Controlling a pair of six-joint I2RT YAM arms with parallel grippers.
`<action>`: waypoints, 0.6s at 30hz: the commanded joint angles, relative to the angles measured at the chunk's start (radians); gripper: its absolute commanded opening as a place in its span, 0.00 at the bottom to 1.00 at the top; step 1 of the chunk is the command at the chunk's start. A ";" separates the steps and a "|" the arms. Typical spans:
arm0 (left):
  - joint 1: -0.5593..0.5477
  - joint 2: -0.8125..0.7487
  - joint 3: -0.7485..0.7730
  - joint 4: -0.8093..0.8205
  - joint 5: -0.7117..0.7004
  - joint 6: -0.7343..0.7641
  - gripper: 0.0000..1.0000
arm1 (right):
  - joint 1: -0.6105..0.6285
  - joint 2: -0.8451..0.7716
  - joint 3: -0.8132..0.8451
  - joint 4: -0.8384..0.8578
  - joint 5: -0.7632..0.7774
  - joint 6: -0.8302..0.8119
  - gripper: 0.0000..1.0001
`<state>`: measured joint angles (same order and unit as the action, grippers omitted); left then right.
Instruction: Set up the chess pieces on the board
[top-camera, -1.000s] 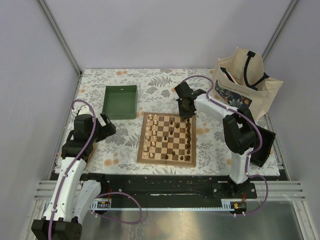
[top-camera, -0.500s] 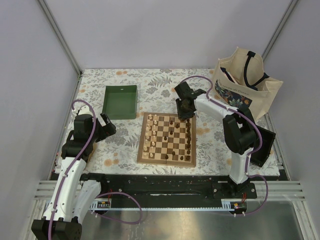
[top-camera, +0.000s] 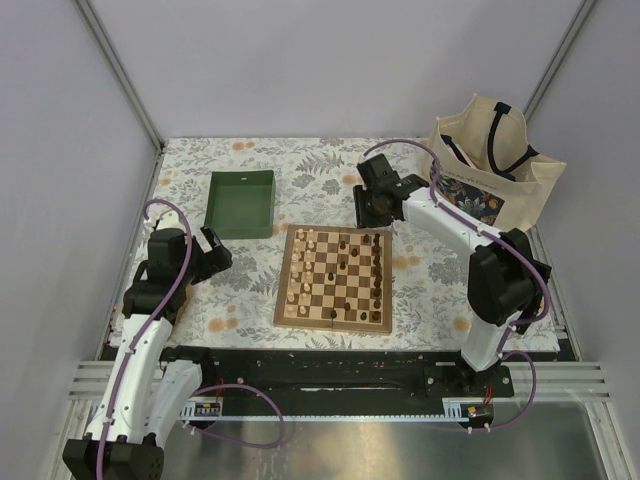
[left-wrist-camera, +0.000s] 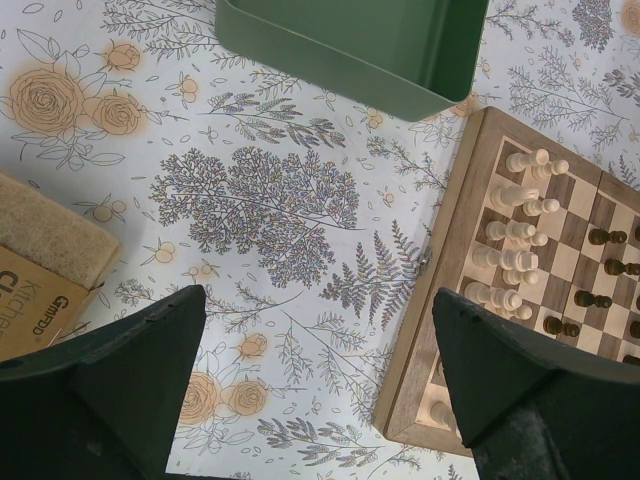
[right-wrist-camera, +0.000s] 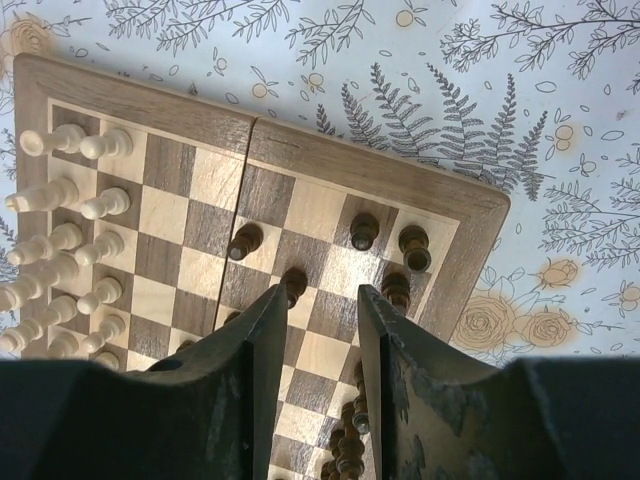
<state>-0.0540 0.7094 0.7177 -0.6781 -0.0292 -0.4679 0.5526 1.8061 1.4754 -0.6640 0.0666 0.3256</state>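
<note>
From above, the right claw (top-camera: 372, 214) hangs over the far right corner of the square, checkered wooden chessboard (top-camera: 283, 292), most of which lies nearer than it. The left claw (left-wrist-camera: 315, 300) is spread wide and empty, with the board and its pale cream chessmen (left-wrist-camera: 515, 235) to its right. The right claw's own camera shows its fingers (right-wrist-camera: 262, 330) slightly parted, pinching nothing, with dark brown chessmen (right-wrist-camera: 364, 230) just beyond the tips.

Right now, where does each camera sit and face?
Top external: high behind left arm and right arm, both shown, looking down on the board.
Left wrist: on the left arm, looking down at green tray and pale pieces; open left claw below.
Right wrist: over the board's far right corner, facing down at dark pieces; right claw slightly parted.
All three share the board.
</note>
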 joint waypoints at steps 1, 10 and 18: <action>0.006 0.002 0.015 0.054 0.015 0.005 0.99 | 0.035 -0.054 -0.033 0.026 -0.021 0.010 0.43; 0.005 -0.002 0.015 0.052 0.017 0.005 0.99 | 0.102 -0.010 -0.063 0.020 -0.016 0.039 0.44; 0.005 -0.002 0.012 0.052 0.015 0.006 0.99 | 0.107 0.024 -0.060 -0.002 0.019 0.033 0.47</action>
<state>-0.0540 0.7090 0.7177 -0.6781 -0.0292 -0.4679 0.6544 1.8183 1.4136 -0.6563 0.0631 0.3561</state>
